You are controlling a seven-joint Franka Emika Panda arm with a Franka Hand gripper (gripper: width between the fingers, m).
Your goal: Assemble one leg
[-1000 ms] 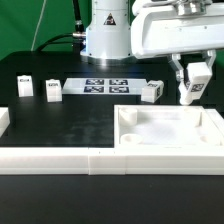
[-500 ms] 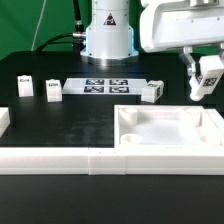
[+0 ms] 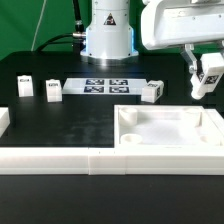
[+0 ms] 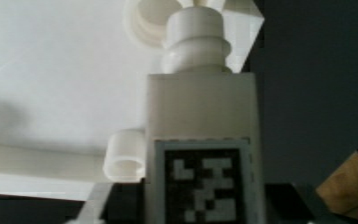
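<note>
My gripper (image 3: 204, 84) is at the exterior view's right, shut on a white leg (image 3: 208, 76) with a black-and-white tag, held tilted in the air above the far right corner of the large white tray-like part (image 3: 170, 127). In the wrist view the held leg (image 4: 201, 110) fills the middle, tag face toward the camera and its peg end pointing away over the tray-like part (image 4: 51, 100). Three more legs lie on the black table: one near the tray-like part (image 3: 151, 92), two at the left (image 3: 53, 90) (image 3: 24, 84).
The marker board (image 3: 106, 86) lies flat in front of the robot base (image 3: 106, 35). A long white rail (image 3: 60, 160) runs along the near edge, and a small white block (image 3: 3, 120) stands at the left edge.
My gripper has lifted the leg up and moved it to the exterior view's right, from just beyond the tray-like part's far edge to a higher spot by the frame's edge.
</note>
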